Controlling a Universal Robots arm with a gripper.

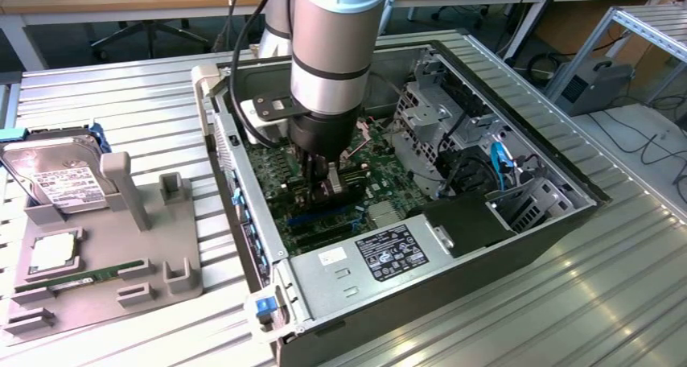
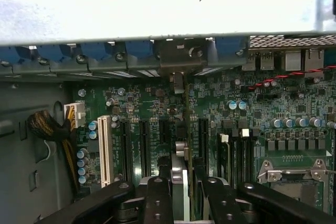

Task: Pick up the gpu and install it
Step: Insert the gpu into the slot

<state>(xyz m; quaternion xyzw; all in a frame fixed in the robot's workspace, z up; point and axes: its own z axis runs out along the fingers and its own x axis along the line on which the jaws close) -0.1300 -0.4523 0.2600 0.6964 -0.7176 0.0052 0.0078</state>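
Observation:
The gpu (image 2: 181, 129) is a thin black card seen edge-on, standing upright over the black expansion slots of the green motherboard (image 2: 152, 103). Its silvery end bracket (image 2: 181, 56) lies against the rear wall of the open computer case (image 1: 241, 182). My gripper (image 2: 184, 195) is shut on the card, one black finger (image 2: 157, 198) on each side of it. In the exterior view the gripper (image 1: 325, 191) reaches straight down into the case and holds the card (image 1: 341, 182) low over the board.
On the exterior view's left, a grey holder tray (image 1: 161, 262) carries a silver hard drive (image 1: 59, 182), a processor chip (image 1: 54, 253) and a green memory stick (image 1: 80, 274). Inside the case sit the power supply (image 1: 376, 258) and a metal drive cage (image 1: 440, 113). A white slot (image 2: 104, 150) flanks the black ones.

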